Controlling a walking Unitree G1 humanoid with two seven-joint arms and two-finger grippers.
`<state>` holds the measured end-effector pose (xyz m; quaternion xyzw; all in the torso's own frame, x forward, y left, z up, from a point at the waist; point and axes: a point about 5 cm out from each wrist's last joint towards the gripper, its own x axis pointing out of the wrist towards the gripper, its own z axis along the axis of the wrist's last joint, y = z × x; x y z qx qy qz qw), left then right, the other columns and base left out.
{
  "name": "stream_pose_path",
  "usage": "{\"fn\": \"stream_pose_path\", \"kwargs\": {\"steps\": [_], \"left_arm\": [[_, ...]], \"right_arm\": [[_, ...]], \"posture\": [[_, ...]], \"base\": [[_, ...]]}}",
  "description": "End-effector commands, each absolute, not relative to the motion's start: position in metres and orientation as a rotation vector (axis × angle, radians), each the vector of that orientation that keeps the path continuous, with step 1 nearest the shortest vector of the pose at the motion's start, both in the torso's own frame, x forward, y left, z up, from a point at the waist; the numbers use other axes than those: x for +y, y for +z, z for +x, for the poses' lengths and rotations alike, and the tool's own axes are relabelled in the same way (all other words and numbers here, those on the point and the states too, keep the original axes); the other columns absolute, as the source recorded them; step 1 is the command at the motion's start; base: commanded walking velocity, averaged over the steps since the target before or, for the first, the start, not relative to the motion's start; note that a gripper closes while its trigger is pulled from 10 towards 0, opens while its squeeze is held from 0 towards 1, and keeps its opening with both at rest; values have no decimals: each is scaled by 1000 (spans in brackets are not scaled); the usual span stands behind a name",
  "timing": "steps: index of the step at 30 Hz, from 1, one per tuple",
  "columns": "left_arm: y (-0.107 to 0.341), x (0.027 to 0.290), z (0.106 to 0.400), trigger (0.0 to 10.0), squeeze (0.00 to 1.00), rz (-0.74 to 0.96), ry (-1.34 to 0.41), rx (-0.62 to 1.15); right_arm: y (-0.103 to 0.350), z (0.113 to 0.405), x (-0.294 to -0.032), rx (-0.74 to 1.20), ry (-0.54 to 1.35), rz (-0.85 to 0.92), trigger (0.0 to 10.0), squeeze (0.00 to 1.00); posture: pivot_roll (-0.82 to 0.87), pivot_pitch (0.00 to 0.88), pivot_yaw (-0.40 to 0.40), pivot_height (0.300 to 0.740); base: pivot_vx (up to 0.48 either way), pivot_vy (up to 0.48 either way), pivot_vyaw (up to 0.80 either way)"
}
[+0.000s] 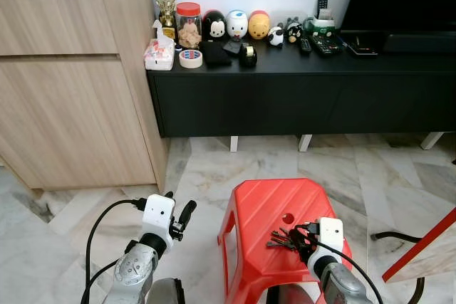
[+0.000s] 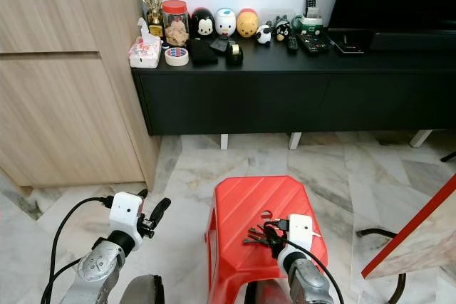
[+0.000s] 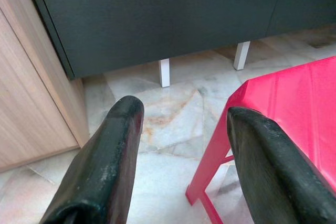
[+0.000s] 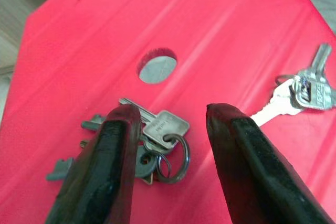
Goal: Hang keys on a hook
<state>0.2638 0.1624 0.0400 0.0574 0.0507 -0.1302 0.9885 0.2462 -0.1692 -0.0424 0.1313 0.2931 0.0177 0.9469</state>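
while your right gripper (image 4: 168, 145) hangs low over the red stool (image 1: 271, 204), the bunch of keys (image 4: 149, 140) lies flat on the seat just under its left finger, a touch off centre in the gap. the ring sits between the two fingers, and the key blades fan out away past that finger, so the long axis of the bunch runs roughly across the jaws. a second set, the silver keys (image 4: 307, 90), lies apart on the seat, outside the other finger. the fingers stand wide apart and hold nothing; whether one tip is brushing a key i can't tell.

your right arm is plainly the nearer one. the left gripper (image 1: 178, 218) is parked off the stool's side above the marble floor (image 1: 206, 169), fingers spread, empty.

my read: you want the ring centred before you close, so a small shift toward the bunch looks needed. no hook can be made out among the black cabinet (image 1: 299, 97) and the wooden cupboard (image 1: 71, 105) ahead.
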Motion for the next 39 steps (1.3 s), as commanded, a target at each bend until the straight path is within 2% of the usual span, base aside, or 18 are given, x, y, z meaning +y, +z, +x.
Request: {"fn": "stream_pose_path", "kwargs": {"steps": [1, 5, 17, 31, 39], "left_arm": [[35, 161, 261, 10000, 0, 127, -270, 123], [35, 162, 261, 10000, 0, 127, -268, 123], [35, 161, 261, 10000, 0, 126, -267, 122], [35, 162, 261, 10000, 0, 125, -266, 121], [35, 163, 261, 10000, 0, 126, -263, 122]], "right_arm": [[-44, 244, -174, 612, 2, 287, 10000, 0], [-46, 242, -183, 631, -50, 310, 10000, 0], [-50, 238, -187, 688, -44, 321, 10000, 0], [-39, 258, -147, 694, 139, 323, 10000, 0], [-31, 270, -137, 675, 142, 323, 10000, 0]], "posture": [[73, 0, -78, 599], [72, 0, -78, 599], [75, 0, -78, 599], [78, 0, -77, 599], [78, 0, -77, 599]], "base": [[0, 0, 0], [0, 0, 0], [0, 0, 0], [0, 0, 0], [0, 0, 0]]}}
